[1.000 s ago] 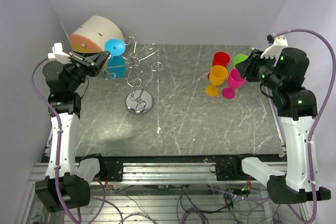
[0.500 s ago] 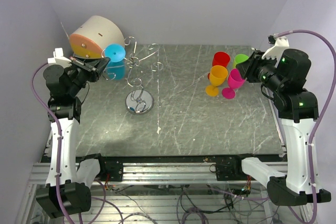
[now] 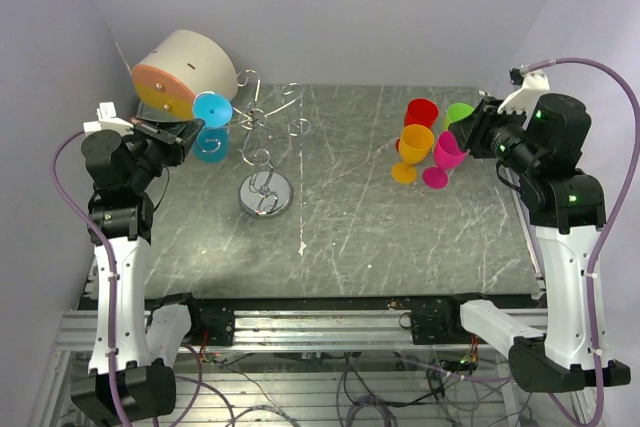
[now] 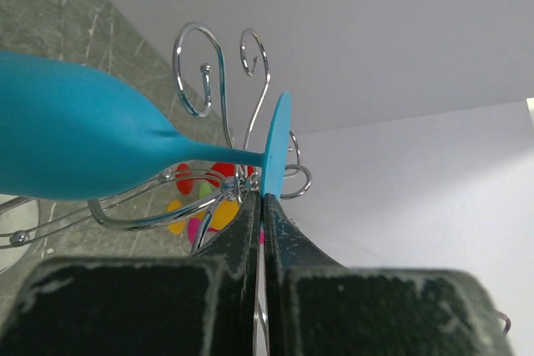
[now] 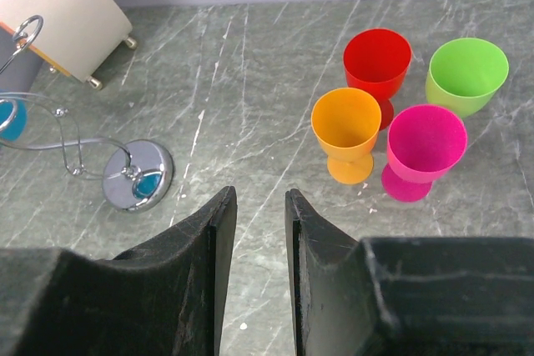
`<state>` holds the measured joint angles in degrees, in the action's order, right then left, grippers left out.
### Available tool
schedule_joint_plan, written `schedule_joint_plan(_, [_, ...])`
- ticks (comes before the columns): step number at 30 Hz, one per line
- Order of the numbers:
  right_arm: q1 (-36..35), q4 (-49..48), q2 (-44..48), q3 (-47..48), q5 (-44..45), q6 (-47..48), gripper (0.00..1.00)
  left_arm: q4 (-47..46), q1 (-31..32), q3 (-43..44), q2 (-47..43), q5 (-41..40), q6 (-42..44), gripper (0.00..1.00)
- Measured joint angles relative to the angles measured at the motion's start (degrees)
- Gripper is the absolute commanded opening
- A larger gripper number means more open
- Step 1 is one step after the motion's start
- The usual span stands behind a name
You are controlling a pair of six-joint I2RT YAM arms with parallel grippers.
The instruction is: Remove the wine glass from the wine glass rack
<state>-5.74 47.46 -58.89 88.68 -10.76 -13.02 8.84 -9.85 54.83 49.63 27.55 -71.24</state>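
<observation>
**Left gripper (image 4: 261, 199) pinches the blue wine glass (image 4: 83, 135) by its foot, right at the wine glass rack (image 3: 265, 194).**

Top view: the left arm rises from its base with the elbow bent and the wrist level with the rack's left-hand hooks. The glass lies tilted there, just in front of the beige cylinder (image 3: 185, 65). Whether the stem sits in a hook is hard to say from up here. The right arm stands tall, with the right gripper (image 3: 462, 135) near four cups (image 3: 417, 142). Left wrist view: the jaws are clamped tight on the rim of the foot, and the stem and bowl stretch left across the curled wires. Right wrist view: the jaws are partly apart, holding nothing, above the table (image 5: 250, 81), with the cups beyond.
</observation>
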Motion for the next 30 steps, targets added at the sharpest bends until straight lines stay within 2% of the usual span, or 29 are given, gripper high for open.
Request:
schedule_joint_plan(9, [0.00,0.00,0.68,-0.59,0.02,0.24,0.30,10.08,0.00,1.75,-4.52,-6.88,3.48,0.07])
schedule_joint_plan(14, [0.00,0.02,0.87,-0.76,0.02,0.37,0.30,17.29,0.02,6.64,-7.43,-13.40,6.60,0.07])
schedule_joint_plan(20, [0.00,0.00,1.01,-0.96,-0.02,0.37,0.30,21.46,0.04,11.67,-9.42,-18.67,8.92,0.07])
schedule_joint_plan(25, [0.00,0.00,1.01,-0.94,-0.48,0.37,0.26,23.02,0.04,14.84,-9.20,-19.78,9.55,0.07])
schedule_joint_plan(30, [0.00,-0.07,1.01,-0.94,-3.23,0.39,0.25,21.18,0.04,17.59,-8.68,-16.85,8.81,0.07])
